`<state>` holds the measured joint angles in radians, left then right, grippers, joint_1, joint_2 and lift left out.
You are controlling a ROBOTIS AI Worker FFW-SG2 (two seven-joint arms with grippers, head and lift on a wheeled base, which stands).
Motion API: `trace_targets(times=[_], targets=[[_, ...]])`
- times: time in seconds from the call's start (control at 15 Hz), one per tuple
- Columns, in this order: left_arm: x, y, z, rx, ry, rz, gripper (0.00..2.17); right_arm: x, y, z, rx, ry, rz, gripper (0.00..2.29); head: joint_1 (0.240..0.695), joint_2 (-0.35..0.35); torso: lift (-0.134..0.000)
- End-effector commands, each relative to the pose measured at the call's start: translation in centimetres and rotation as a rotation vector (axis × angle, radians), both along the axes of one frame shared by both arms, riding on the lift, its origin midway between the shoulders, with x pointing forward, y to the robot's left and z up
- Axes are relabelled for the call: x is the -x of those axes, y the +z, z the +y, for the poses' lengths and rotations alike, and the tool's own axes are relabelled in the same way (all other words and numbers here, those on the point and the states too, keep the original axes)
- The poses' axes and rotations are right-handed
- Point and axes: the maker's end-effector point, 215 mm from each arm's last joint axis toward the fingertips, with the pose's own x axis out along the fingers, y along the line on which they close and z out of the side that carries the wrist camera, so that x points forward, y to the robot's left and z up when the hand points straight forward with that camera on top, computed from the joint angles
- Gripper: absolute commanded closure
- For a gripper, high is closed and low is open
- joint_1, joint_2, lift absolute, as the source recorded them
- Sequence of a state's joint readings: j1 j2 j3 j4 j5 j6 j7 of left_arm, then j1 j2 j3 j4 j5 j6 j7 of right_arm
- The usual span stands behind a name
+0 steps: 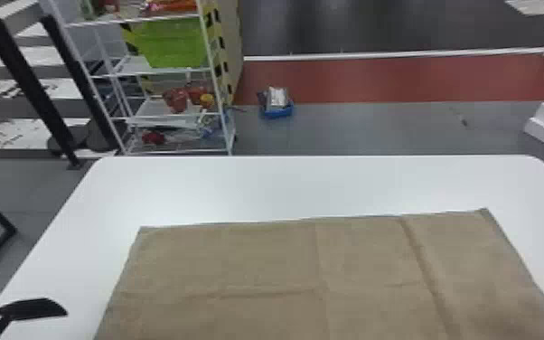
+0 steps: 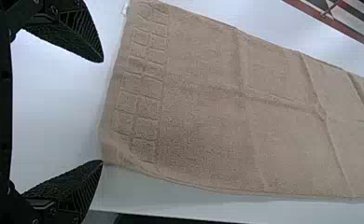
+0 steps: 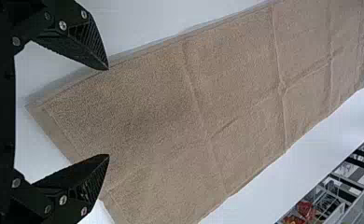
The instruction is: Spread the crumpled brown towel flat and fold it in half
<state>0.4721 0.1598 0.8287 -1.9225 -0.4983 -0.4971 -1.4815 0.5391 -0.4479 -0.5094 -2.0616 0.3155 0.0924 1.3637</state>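
The brown towel (image 1: 284,271) lies spread out on the white table, with a few crease lines and its lower part beyond the head view's bottom edge. At that view's bottom left is my left gripper (image 1: 36,309), left of the towel. In the left wrist view my left gripper (image 2: 102,112) stands open beside the towel's patterned end band (image 2: 140,93), holding nothing. In the right wrist view my right gripper (image 3: 108,112) is open over the other end of the towel (image 3: 157,112), with nothing held between its fingers.
The white table (image 1: 284,185) shows around the towel's far and left sides. Behind it stand a wire shelf (image 1: 174,115) with a green bin (image 1: 171,43) and, on the floor, a small blue tray (image 1: 278,110). A black frame (image 1: 0,212) is left of the table.
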Motion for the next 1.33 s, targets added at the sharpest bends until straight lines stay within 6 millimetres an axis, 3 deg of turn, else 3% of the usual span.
trace_targets(times=[0.0, 0.2, 0.4, 0.53, 0.67, 0.87, 1.0, 1.13, 1.27], targets=[[-0.6, 2.4, 0.8, 0.05, 0.026, -0.062, 0.13, -0.7, 1.2, -1.0, -0.086, -0.085, 0.015, 0.08, 0.695, 0.123, -0.123], [-3.9, 5.8, 1.8, 0.171, 0.125, -0.149, 0.12, -2.9, 3.4, -2.5, -0.346, -0.339, 0.119, 0.07, 0.695, 0.112, -0.123], [-10.1, 7.9, 2.8, 0.39, 0.362, -0.214, 0.12, -3.9, 3.6, -2.7, -0.547, -0.573, 0.296, 0.06, 0.695, 0.1, -0.123], [-14.2, 8.2, 2.7, 0.479, 0.477, -0.192, 0.15, -5.2, 3.9, -2.8, -0.553, -0.597, 0.257, 0.05, 0.695, 0.102, -0.123], [-17.0, 6.2, 2.0, 0.614, 0.636, -0.021, 0.26, -5.7, 3.6, -2.9, -0.545, -0.61, 0.233, 0.05, 0.695, 0.094, -0.123], [-19.9, 5.3, 0.3, 0.609, 0.676, 0.024, 0.27, -8.4, 4.0, -3.9, -0.534, -0.667, 0.071, 0.06, 0.695, 0.062, -0.123], [-20.1, 3.6, -0.1, 0.614, 0.733, 0.103, 0.28, -10.4, 4.4, -3.7, -0.55, -0.677, 0.026, 0.06, 0.695, 0.034, -0.123], [-20.5, 1.6, 0.0, 0.568, 0.76, 0.137, 0.48, -10.7, 4.4, -3.3, -0.552, -0.663, 0.018, 0.06, 0.695, 0.025, -0.123], [-21.6, 0.2, -0.2, 0.583, 0.769, 0.174, 0.52, -10.9, 4.3, -3.7, -0.543, -0.655, 0.002, 0.05, 0.695, 0.03, -0.123]])
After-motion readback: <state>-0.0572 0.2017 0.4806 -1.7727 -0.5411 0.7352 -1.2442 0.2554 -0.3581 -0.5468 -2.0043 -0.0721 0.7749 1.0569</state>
